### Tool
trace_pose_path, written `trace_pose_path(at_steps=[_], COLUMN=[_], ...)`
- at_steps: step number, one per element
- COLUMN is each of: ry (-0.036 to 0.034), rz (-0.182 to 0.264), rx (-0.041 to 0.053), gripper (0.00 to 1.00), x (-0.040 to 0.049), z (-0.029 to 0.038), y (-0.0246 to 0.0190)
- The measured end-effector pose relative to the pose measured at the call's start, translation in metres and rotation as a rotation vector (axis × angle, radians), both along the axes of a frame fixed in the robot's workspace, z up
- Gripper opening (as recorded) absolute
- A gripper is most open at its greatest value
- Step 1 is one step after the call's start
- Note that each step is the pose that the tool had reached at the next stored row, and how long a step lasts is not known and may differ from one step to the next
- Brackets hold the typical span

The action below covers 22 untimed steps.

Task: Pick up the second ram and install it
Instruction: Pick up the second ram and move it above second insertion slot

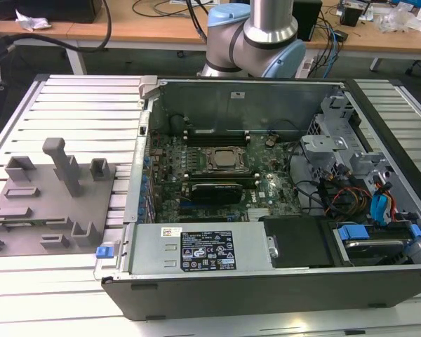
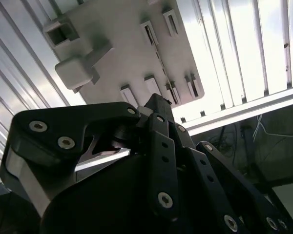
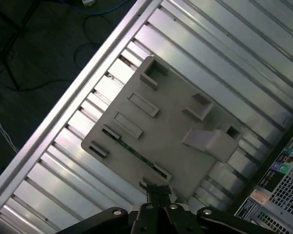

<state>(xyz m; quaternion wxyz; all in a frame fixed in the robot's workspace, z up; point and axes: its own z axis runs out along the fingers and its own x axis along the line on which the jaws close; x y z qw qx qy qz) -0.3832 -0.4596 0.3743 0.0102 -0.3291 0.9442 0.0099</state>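
A ribbed aluminium counter point(image 1: 70, 98) ran under everything, with cluttered wooden benches behind it along the top of the exterior view. The open computer case point(image 1: 266, 288) took the middle and right of that frame, its motherboard point(image 1: 175, 203) exposed. The grey fixture plate point(image 1: 28, 203) lay at the left. The arm point(image 1: 266, 28) rose out of the top centre.

In the first wrist view we found the second ram point(image 3: 132, 147): a thin green strip standing on edge along one side of the fixture plate point(image 3: 171, 122), held between small slotted blocks. The gripper point(image 3: 158, 191) hung above the plate near one end of the stick without touching it. Its tips looked drawn together with nothing between them. The second wrist view showed the gripper point(image 2: 158, 102) over the same plate point(image 2: 122, 44), with the tall post point(image 2: 80, 70) off to one side.

We judged the pick-up barely begun. To do it well, the gripper would have to spread, centre over the stick's mid-length rather than its end, and turn so its pads faced the two flat sides. A straight lift out of the blocks seemed safest, since any tilt could bind the board.
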Motion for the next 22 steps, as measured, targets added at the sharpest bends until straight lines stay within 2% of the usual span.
trace_pose_path(at_steps=[13,15,22], ry=[0.0000,0.0000,0.0000], rz=[0.155,0.200,0.317], rx=[0.0000,0.0000,0.0000], gripper=[0.11,0.11,0.11], x=[0.0000,0.0000,0.0000], z=[0.0000,0.0000,0.0000], y=[0.0000,0.0000,0.0000])
